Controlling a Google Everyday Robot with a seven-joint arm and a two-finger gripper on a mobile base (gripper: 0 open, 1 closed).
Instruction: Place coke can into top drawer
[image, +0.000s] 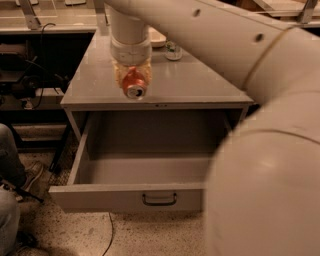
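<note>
Now the pincer (133, 80) hangs from the pale arm (260, 150) and pinches the coke can (134, 86) between its yellow fingers. The can lies on its side, with one silver end facing the camera. It is carried in the air, just above the front edge of the grey bench (210, 85), and touches nothing but the fingers.

Below the pincer and nearer the camera, the top drawer (150, 170) stands pulled well out with its floor bare. Its dark handle (159, 200) is lower again, a little to one side of the pincer. Behind the pincer, farther back on the bench, sit a pale dish (158, 38) and a small glassy object (173, 50).

The step in hand looks like the carry from bench to drawer: the can is lifted but not yet over the opening. The next move calls for bringing the pincer forward past the bench's lip so that the can clears it. Then it should go down inside the drawer walls before the fingers part. Let go too early, the can might strike the lip or roll, since it is lying sideways.
</note>
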